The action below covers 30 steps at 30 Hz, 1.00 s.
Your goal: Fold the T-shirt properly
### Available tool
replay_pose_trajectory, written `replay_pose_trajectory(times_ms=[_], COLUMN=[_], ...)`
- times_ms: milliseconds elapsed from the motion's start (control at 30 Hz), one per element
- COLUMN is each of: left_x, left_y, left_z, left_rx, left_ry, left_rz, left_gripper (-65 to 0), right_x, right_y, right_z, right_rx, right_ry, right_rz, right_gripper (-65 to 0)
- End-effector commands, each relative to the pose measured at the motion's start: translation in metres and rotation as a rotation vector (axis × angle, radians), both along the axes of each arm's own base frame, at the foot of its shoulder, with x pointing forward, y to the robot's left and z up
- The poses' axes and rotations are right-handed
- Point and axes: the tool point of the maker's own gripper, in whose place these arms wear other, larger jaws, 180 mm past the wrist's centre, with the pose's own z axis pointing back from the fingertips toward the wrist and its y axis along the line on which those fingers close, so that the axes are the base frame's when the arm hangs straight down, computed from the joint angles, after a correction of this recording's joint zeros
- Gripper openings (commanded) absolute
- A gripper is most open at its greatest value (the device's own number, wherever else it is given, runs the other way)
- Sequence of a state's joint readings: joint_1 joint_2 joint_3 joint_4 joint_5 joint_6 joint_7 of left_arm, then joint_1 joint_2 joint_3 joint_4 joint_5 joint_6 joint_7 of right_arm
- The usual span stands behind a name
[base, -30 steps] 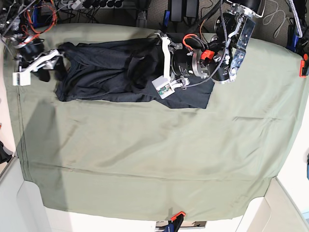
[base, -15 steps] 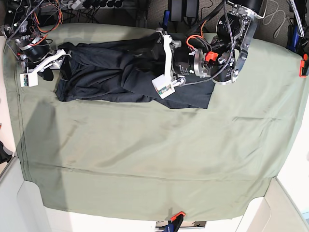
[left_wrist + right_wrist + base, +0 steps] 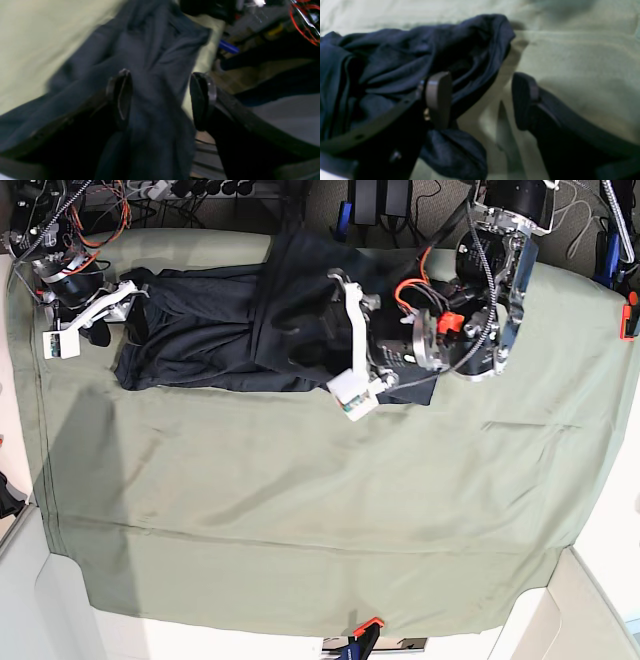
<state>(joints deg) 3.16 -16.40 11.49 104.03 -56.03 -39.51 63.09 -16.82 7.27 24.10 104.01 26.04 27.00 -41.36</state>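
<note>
The dark navy T-shirt (image 3: pixel 200 330) lies bunched along the back of the olive sheet, with one part drawn up toward the back edge (image 3: pixel 295 255). My left gripper (image 3: pixel 328 330) hovers over its right half. In the left wrist view that gripper (image 3: pixel 162 100) is open, and wrinkled T-shirt fabric (image 3: pixel 155 55) runs between and beyond its fingers without being pinched. My right gripper (image 3: pixel 112 328) is at the T-shirt's left end. In the right wrist view it (image 3: pixel 481 100) stands open, its left finger against a rumpled T-shirt corner (image 3: pixel 460 50), with bare sheet between the fingers.
The olive-green sheet (image 3: pixel 320 510) covers the whole table. Cables and electronics (image 3: pixel 90 200) crowd the back edge behind the shirt. An orange clip (image 3: pixel 629 315) holds the sheet at the right edge, and another clamp (image 3: pixel 365 628) sits at the front edge.
My left arm has swung toward the front, and shirt fabric now reaches up to the back edge. My right gripper has barely moved and stays at the shirt's left end.
</note>
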Motion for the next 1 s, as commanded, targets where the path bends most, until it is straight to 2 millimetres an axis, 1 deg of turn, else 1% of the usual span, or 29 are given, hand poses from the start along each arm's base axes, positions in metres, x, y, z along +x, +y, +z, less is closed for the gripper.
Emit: replay_pose_trajectory(times_ms=[0,100,200,300,367,433,500,600,700,833,967], left_x=[0.010,0.021,0.027,0.030,0.033,0.032,0.031,0.030,0.030,0.030,0.034], left_y=[0.006,0.031,0.054,0.072,0.081,0.088,0.094,0.098,0.101,0.107,0.122], left_z=[0.015,0.017,0.019,0.020,0.021,0.021,0.019,0.018,0.018,0.019,0.022], left_rx=[-0.027,-0.012,0.001,0.009,0.013,0.011,0.018,0.031,0.041,0.056,0.079], left_ry=[-0.049,-0.060,-0.060,-0.060,-0.062,-0.057,-0.052,-0.051,-0.051,-0.054,-0.069], left_rz=[0.018,0.083,0.137,0.180,0.209,0.231,0.243,0.245,0.244,0.240,0.266], left_gripper=[-26.4,-26.4,-26.4,-26.4,-26.4,-26.4,-26.4,-26.4,-26.4,-26.4,-26.4], right_x=[0.008,0.008,0.007,0.008,0.010,0.012,0.015,0.018,0.012,0.008,0.011], right_y=[-0.001,-0.001,-0.003,-0.004,0.000,0.010,0.025,0.051,0.074,0.091,0.098], right_z=[0.012,0.011,0.004,-0.012,-0.024,-0.035,-0.041,-0.041,-0.045,-0.046,-0.041], right_rx=[0.008,0.008,0.013,0.033,0.056,0.084,0.105,0.124,0.131,0.147,0.163], right_ry=[-0.048,-0.047,-0.034,0.006,0.036,0.064,0.080,0.086,0.115,0.131,0.111], right_rz=[-0.004,-0.007,-0.013,-0.024,-0.024,-0.005,0.030,0.100,0.172,0.213,0.211], right_gripper=[-27.5,-27.5,-27.5,-27.5,-27.5,-27.5,-27.5,-27.5,-27.5,-27.6,-28.5])
